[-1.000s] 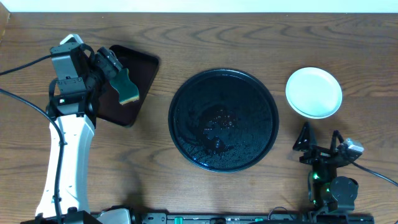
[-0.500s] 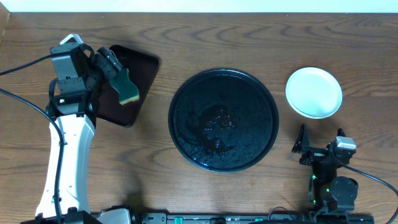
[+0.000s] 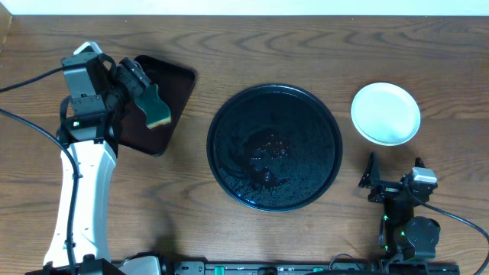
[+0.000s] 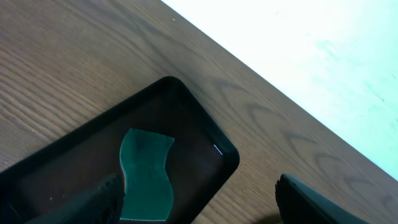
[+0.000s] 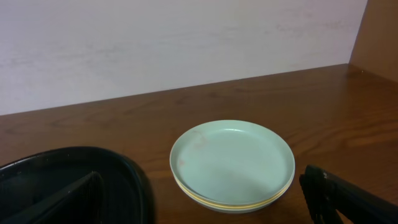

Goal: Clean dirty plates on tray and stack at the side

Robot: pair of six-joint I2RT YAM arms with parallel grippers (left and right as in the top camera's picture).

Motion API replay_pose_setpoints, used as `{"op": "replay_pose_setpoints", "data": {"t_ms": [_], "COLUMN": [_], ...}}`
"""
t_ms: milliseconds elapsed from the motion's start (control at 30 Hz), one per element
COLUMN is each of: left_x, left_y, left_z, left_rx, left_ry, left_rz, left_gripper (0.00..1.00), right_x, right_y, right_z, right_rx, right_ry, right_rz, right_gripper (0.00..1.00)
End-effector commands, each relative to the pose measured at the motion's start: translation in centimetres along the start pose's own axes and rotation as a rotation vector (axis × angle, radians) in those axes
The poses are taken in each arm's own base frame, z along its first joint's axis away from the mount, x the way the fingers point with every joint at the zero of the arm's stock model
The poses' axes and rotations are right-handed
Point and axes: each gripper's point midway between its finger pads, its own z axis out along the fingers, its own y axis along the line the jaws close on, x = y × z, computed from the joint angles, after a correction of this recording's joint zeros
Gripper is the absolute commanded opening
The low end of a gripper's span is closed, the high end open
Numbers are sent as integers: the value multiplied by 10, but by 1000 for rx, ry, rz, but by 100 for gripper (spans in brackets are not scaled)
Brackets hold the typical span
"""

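- The left arm is at the left side of the brown wooden table [image 3: 252,46].
- The left gripper [image 4: 199,183] hangs above a small black tray with rounded corners [image 4: 205,134]. Its two fingers are spread wide apart. They hold nothing.
- A green sponge [image 4: 146,174] lies inside that small tray. It is just beside one finger, and I cannot tell if they touch.
- The big round black tray [image 3: 306,122] sits in the middle of the table. Some shiny wet-looking spots show near its middle. There is no plate on it.
- The plates [image 5: 232,165] are in one pile on the table, to the right of the big tray and near its edge, but not touching it.
- The top plate is pale mint-blue and looks clean. A thin yellow edge peeks out under it. I cannot tell how many plates are in the pile.
- The right gripper [image 3: 394,164] is near the front right of the table, close to the pile but apart from it. Its fingers are spread wide too, and there is nothing in them.
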Motion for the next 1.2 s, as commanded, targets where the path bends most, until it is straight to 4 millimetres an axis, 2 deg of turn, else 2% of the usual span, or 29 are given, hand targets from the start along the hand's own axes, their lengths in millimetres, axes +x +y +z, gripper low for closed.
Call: {"op": "replay_pose_setpoints", "data": {"t_ms": [0, 433, 567, 633, 833, 1167], "left_x": [-4, -3, 3, 13, 60, 109], "left_y": [-2, -1, 11, 21, 45, 67], "left_z": [-1, 0, -1, -3, -8, -24], "left_rx": [9, 6, -52, -101, -178, -160], "left_ry": [-5, 0, 15, 52, 235, 330], "left_rz": [4, 4, 2, 7, 113, 309], "left_gripper": [79, 79, 79, 79, 79, 79], "right_x": [0, 0, 0, 0, 0, 0], "right_y": [0, 0, 0, 0, 0, 0], "right_z": [0, 0, 0, 0, 0, 0], "right_rx": [5, 5, 5, 5, 5, 5], "right_ry": [-3, -3, -3, -3, -3, -3], "right_rz": [-15, -15, -15, -15, -15, -15], "right_gripper": [99, 99, 99, 99, 99, 99]}}
